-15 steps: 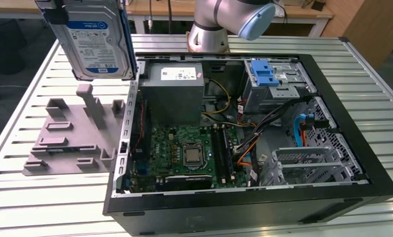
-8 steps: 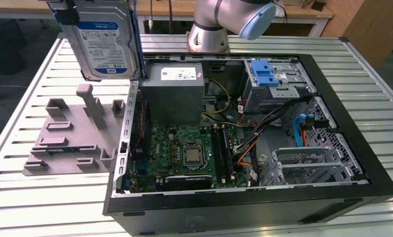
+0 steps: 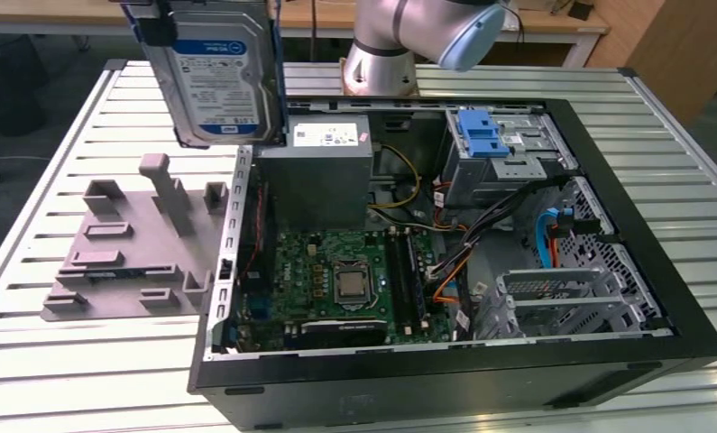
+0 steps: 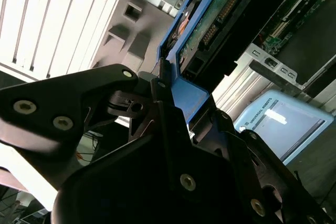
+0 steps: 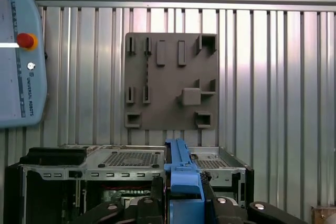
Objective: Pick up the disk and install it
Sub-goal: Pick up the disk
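**Exterior view.**
- Disk (image 3: 220,77): flat rectangular silver hard drive with a white-and-blue label in a blue plastic carrier. It hangs upright and lifted, at the exterior view's upper left, above the left wall of the black open computer case (image 3: 455,361).
- Grey moulded fixture plate (image 3: 130,257): lies on the slatted metal table (image 3: 45,379), beside the case.
- Silver robot arm (image 3: 389,41): stands behind the case.
- Inside the case: grey power supply box (image 3: 316,171), green motherboard (image 3: 346,280).

**Second wrist view.**
- Black gripper (image 4: 181,95): its fingers are clamped on the blue carrier.
- The disk's green circuit-board face extends away from the fingers.
- Pale blue teach pendant (image 4: 283,124): lies beyond.

**First wrist view.**
- The blue carrier edge stands between the closed-in fingers (image 5: 157,188).
- Beyond it are the case, the fixture plate and the table.
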